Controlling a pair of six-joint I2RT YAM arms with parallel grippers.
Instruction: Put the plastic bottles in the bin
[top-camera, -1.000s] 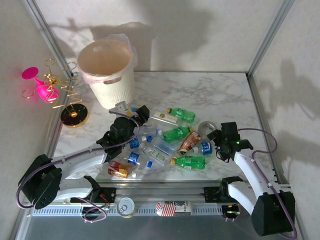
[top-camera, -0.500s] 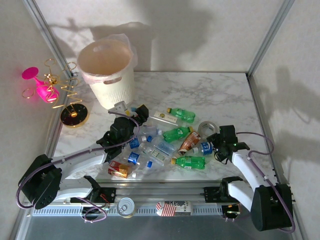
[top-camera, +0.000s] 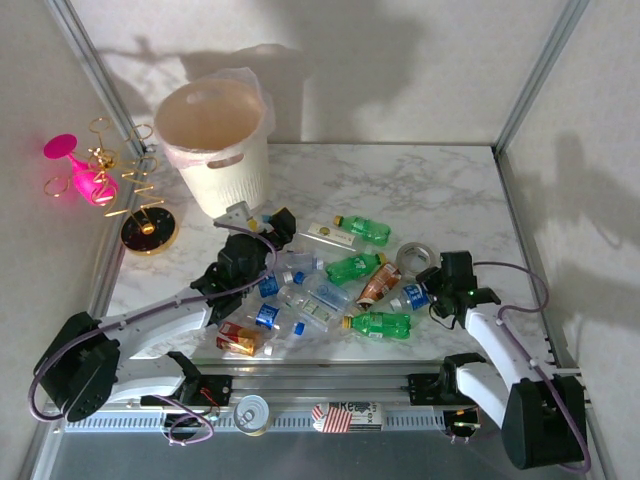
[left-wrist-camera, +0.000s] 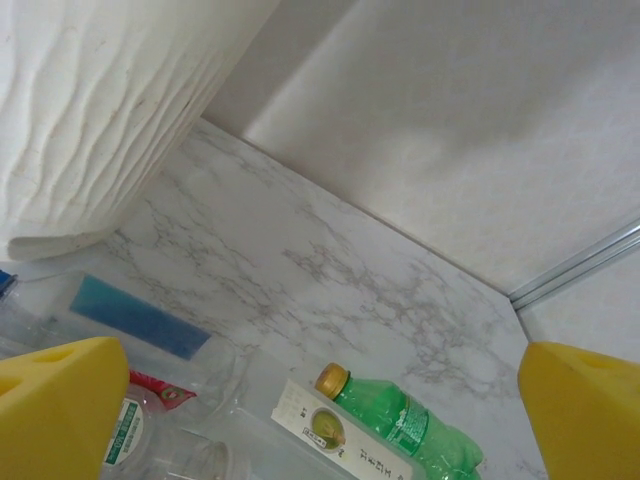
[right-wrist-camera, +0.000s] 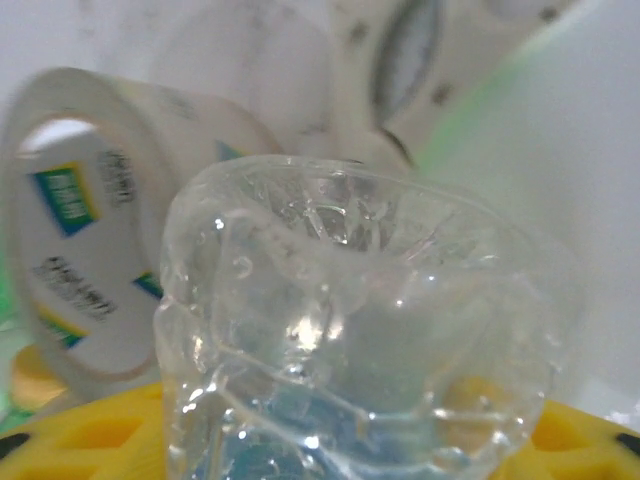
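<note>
From above, the bottles (top-camera: 320, 290) lie heaped just in front of the bin (top-camera: 235, 185). The left gripper (top-camera: 265, 225) hangs over the heap's bin-side edge (its arm hides several bottles), while the right gripper (top-camera: 432, 293), well away from the bin, meets a clear bottle (top-camera: 410, 296) near the tape roll (top-camera: 413, 256). In the left wrist view, the left gripper (left-wrist-camera: 320, 400) has its yellow fingers (left-wrist-camera: 60, 410) spread wide, gripping nothing, with the bin (left-wrist-camera: 90, 100) cut off at upper left and a green bottle (left-wrist-camera: 400, 420) cropped below. In the right wrist view, the right gripper (right-wrist-camera: 360, 445) clamps the clear bottle (right-wrist-camera: 350, 330) at its base (which blocks most of the fingers), with the tape roll (right-wrist-camera: 90, 250) blurred behind.
</note>
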